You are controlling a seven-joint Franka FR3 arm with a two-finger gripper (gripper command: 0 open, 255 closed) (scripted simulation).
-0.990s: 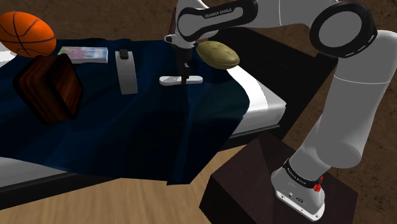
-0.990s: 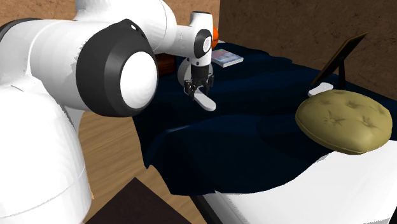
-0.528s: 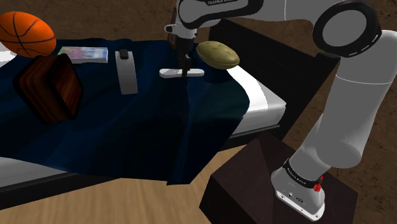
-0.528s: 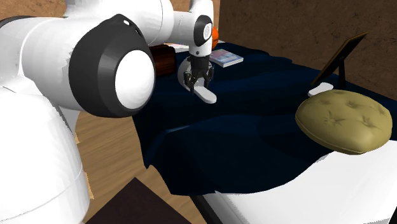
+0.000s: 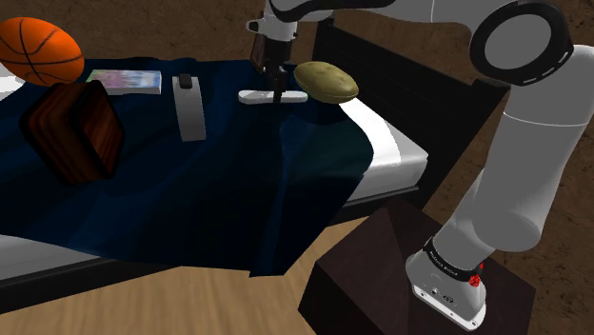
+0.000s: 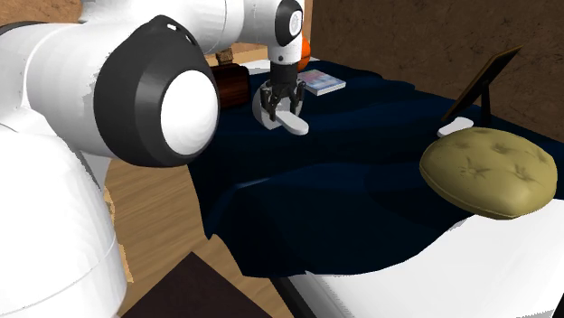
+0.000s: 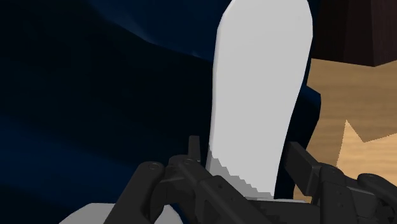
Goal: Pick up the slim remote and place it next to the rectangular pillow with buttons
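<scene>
Remote [image 5: 253,96] up in the gripper [image 5: 277,92]!
Jaws pinch the white remote, holding it level just above the blue blanket [image 5: 190,190].

Bare blue blanket [image 5: 148,143] between brown box [image 5: 73,130] and long grey slab [image 5: 190,114]

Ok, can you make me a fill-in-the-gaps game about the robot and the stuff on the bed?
1. The black gripper is shut on a slim ____ remote.
2. The blanket spread over the bed is dark ____.
3. The orange ball beside the brown box is a ____.

Missing words: white; blue; basketball.
</scene>
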